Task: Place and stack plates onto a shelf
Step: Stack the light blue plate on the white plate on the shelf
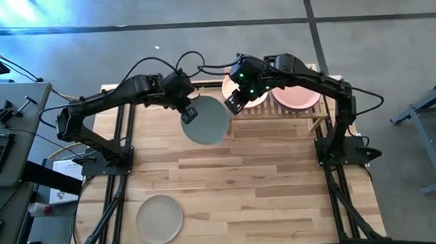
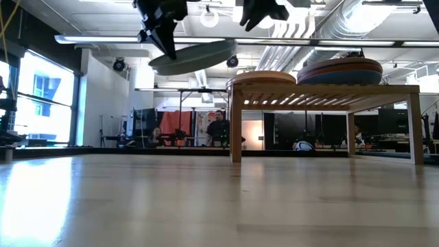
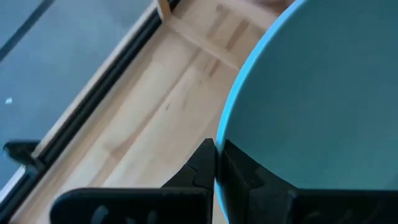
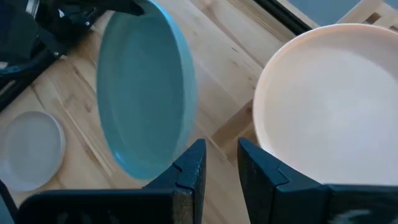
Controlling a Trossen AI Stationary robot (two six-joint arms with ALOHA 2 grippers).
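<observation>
My left gripper [image 1: 190, 112] is shut on a dark teal plate [image 1: 207, 122] and holds it in the air just left of the shelf [image 2: 322, 92]. The shelf is a low bamboo rack at the table's far right. It carries two stacks of plates, one topped by a pale cream plate [image 4: 336, 106] and one by a pink plate [image 1: 297, 95]. My right gripper [image 1: 234, 102] hovers open over the shelf's left end, beside the cream stack and touching nothing. A pale grey plate [image 1: 160, 218] lies flat on the table near its front left. My left gripper pinches the dark teal plate by its rim [image 3: 225, 140] on the side toward the table's left, one finger above the rim and one below. The fingers [image 2: 163, 34] slant down from the far left. The plate [image 2: 193, 56] is lifted clear, roughly level, its shelf-side edge slightly higher.
The plank table [image 1: 266, 179] shows bare wood between the shelf and the near edge. My right gripper [image 2: 264, 10] sits high above the cream stack [image 2: 260, 77], close to the held plate's path. People and furniture show in the room beyond the far edge.
</observation>
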